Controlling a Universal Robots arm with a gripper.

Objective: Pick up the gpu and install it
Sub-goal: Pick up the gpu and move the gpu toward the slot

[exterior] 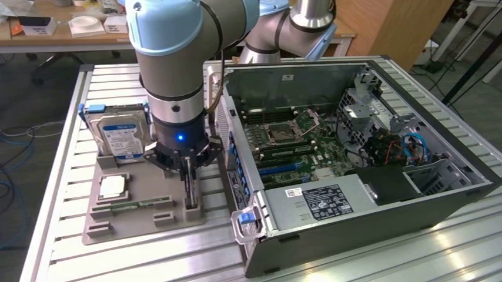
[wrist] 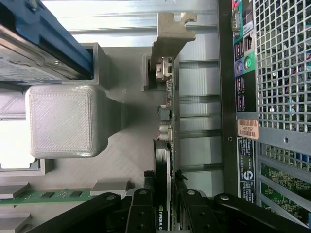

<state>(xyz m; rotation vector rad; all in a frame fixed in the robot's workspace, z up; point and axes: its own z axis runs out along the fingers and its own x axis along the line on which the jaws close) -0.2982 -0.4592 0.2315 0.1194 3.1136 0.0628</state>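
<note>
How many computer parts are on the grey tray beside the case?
4: hard drive upright at the far end, processor in the middle, memory stick nearer the camera, gpu on edge under the gripper. The arm may hide more.

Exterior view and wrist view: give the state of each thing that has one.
gpu: standing on edge in the grey holder.
gripper: straddling the gpu's top edge.
hard drive: upright in the holder.
memory stick: standing on edge in the holder.
computer case: on its side, panel off, open.
</note>
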